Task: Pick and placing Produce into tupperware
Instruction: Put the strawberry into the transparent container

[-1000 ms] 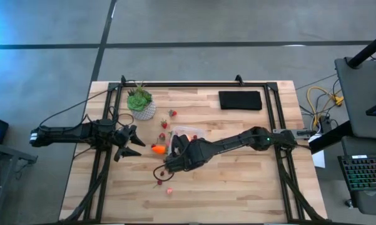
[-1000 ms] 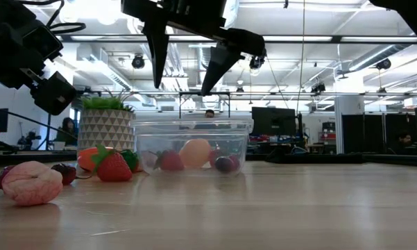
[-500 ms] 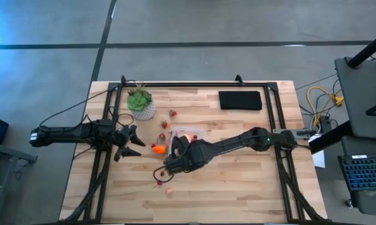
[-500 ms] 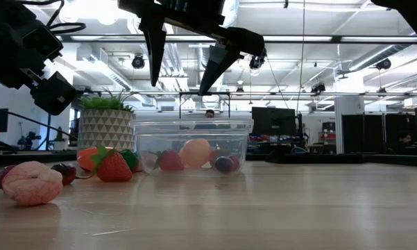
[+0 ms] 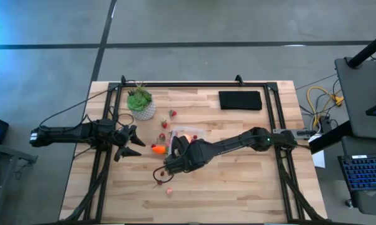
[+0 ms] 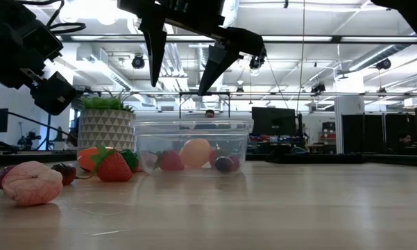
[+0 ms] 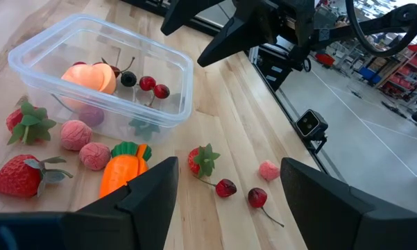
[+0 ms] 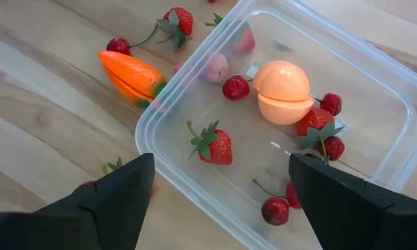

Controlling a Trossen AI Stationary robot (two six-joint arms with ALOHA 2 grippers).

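Since a sec ago: R gripper (image 6: 182, 73) shifted slightly, tilt changed a touch; nothing else moved. It hangs above the tupperware (image 8: 375, 90), fingers apart, holding nothing. Under it, in the tub: peach, strawberry (image 8: 211, 146), cherries (image 8: 275, 210). Just outside the tub wall below the fingers: carrot (image 8: 132, 74). L gripper (image 5: 129, 143) part open, empty, hovering off to the carrot's side. Ahead of its fingers: loose strawberry (image 7: 204, 160), two cherries (image 7: 226, 187), pink raspberries (image 7: 76, 134) against the tub.
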